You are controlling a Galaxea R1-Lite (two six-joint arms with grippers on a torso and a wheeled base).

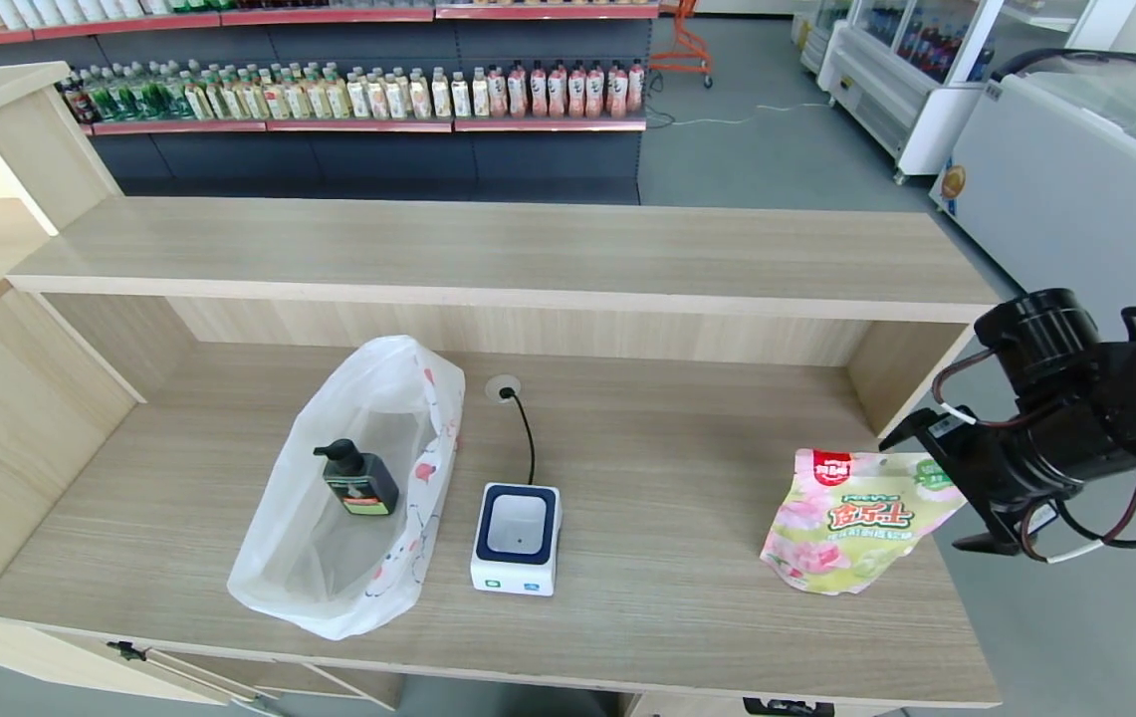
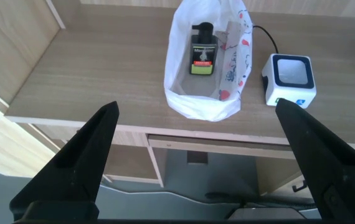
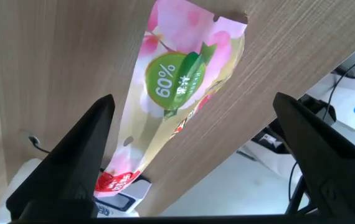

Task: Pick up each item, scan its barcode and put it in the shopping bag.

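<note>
Pale wood makes up the counter on which everything sits. At the far left, the left claw hangs out in front of the counter's near edge, facing the bag. Its fingers are spread wide with nothing between them.

On the left part of the counter lies the white plastic shopping bag, with its mouth gaping upward. A dark pump bottle lies inside it, so one item looks finished, though nothing here shows whether it was scanned.

Just right of the bag stands the small white scanner, its dark-framed window facing up and its cable running to a hole at the back. Nothing is held over it.

Well to the right, near the counter's right end, the pink and green pouch lies flat on the wood. It is not yet lifted, scanned or bagged.

The right claw sits over the pouch's far right corner. Its fingers are wide apart on either side of the pouch's end and grip nothing, and I cannot tell if they touch it.

By my reading about half the job is done. The pouch has yet to be grasped, shown to the scanner and dropped into the bag beside the bottle.
</note>
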